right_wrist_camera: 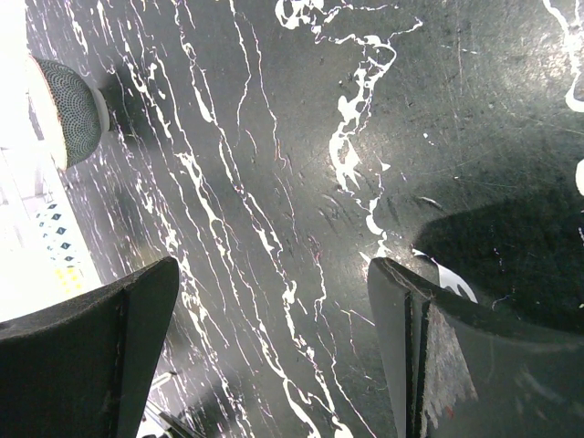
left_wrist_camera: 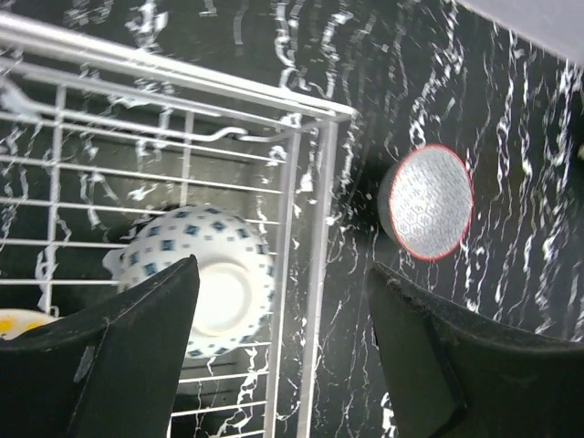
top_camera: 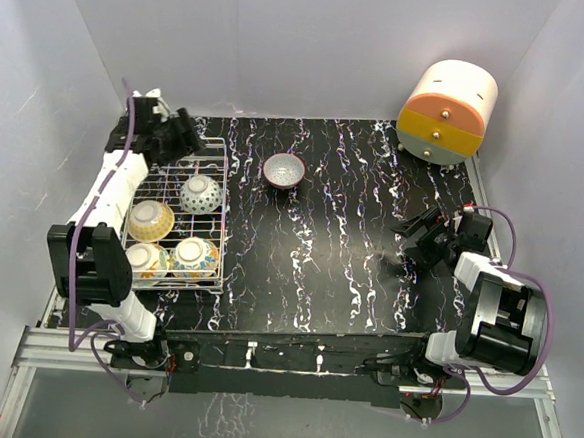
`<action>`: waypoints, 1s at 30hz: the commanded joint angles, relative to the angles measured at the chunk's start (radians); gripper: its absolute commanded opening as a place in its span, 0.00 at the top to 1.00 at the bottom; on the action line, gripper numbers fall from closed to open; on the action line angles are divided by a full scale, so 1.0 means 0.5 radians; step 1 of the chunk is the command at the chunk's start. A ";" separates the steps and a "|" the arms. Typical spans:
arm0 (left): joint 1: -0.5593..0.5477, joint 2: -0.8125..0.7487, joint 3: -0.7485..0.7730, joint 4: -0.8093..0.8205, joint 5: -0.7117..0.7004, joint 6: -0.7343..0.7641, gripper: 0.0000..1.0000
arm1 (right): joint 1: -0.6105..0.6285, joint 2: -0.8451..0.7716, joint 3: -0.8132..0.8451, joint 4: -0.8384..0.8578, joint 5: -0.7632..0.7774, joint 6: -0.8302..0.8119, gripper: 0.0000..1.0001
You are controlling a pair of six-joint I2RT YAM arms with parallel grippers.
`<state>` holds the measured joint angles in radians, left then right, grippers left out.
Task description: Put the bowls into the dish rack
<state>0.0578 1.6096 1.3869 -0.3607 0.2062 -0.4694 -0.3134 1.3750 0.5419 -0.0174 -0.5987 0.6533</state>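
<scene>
My left gripper [left_wrist_camera: 283,351] gapes empty above the dish rack [left_wrist_camera: 321,228]. My right gripper [right_wrist_camera: 274,351] gapes too. The red-rimmed bowl [left_wrist_camera: 426,203] sits outside the rack.

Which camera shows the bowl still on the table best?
Left wrist: the bowl is large, its red rim and patterned inside clear. Top external shows the bowl whole but small; right wrist catches only its side at the glare-washed edge.
</scene>
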 commanded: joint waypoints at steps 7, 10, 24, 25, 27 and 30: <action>-0.365 -0.021 -0.031 -0.325 -0.649 0.369 0.28 | 0.007 0.014 -0.001 0.139 -0.031 -0.028 0.13; -0.426 0.011 -0.033 -0.337 -0.798 0.401 0.28 | 0.007 0.021 -0.008 0.147 -0.027 -0.029 0.13; -0.488 0.165 -0.066 -0.272 -0.920 0.426 0.28 | 0.007 0.050 -0.026 0.187 -0.039 -0.012 0.13; -0.490 0.162 -0.075 -0.271 -0.935 0.426 0.28 | 0.007 0.047 -0.028 0.188 -0.039 -0.015 0.13; -0.489 0.156 -0.086 -0.262 -0.982 0.431 0.28 | 0.007 0.043 -0.028 0.191 -0.042 -0.013 0.13; -0.488 0.176 -0.083 -0.270 -1.044 0.438 0.28 | 0.007 0.043 -0.026 0.193 -0.050 -0.011 0.13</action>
<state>-0.1810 1.6981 1.3521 -0.4942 -0.2512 -0.2649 -0.3134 1.4036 0.5251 0.0280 -0.6033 0.6537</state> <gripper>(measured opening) 0.723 0.873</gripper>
